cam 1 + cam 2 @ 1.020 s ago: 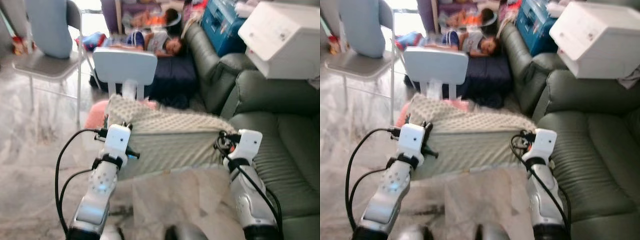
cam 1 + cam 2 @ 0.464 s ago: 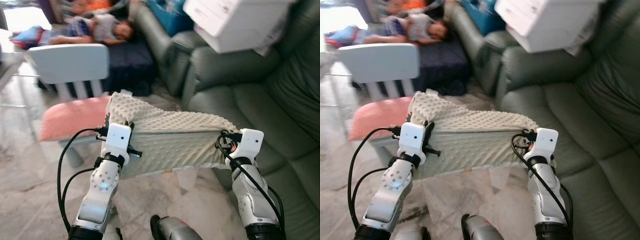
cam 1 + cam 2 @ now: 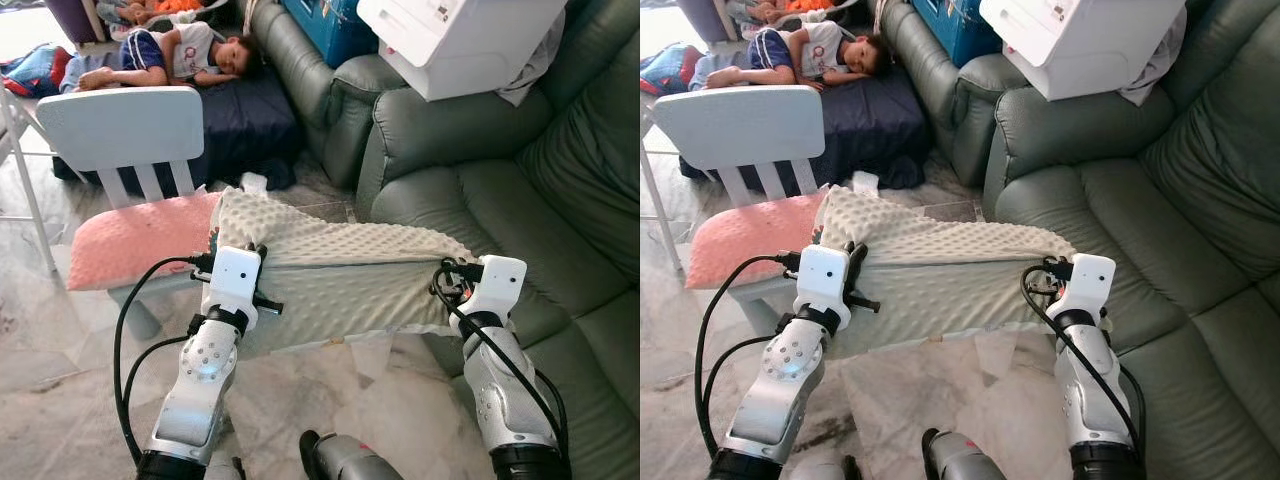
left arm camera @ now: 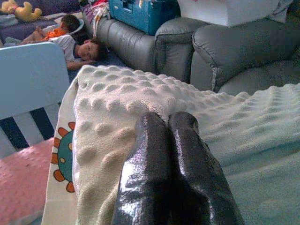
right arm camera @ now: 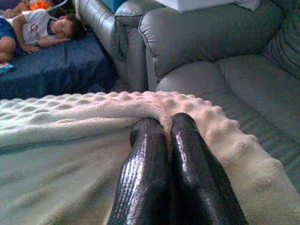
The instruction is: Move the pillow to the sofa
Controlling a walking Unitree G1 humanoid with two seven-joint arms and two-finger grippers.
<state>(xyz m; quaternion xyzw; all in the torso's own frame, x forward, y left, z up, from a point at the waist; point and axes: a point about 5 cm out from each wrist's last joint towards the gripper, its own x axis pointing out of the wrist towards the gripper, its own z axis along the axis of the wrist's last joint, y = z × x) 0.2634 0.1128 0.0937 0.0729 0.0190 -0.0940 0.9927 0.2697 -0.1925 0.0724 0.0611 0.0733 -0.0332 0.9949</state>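
A cream bumpy pillow [image 3: 340,270] hangs stretched between my two arms, lifted above the marble floor just left of the sofa. My left gripper [image 4: 168,123] is shut on its left end, near a small sun print. My right gripper [image 5: 161,125] is shut on its right end, which hovers at the front edge of the grey-green leather sofa [image 3: 520,200]. In the head views the fingertips are on the near side of the pillow.
A pale blue child's chair [image 3: 125,130] with a pink cushion [image 3: 140,238] stands just behind the pillow's left end. A person [image 3: 170,55] lies on a dark mattress [image 3: 245,125] beyond it. A white box [image 3: 455,40] rests on the sofa armrest; a blue crate [image 3: 325,20] is behind.
The camera has swung right, so the sofa now takes up more of the picture and the blur is gone. Both grippers still hold the pillow the same way.
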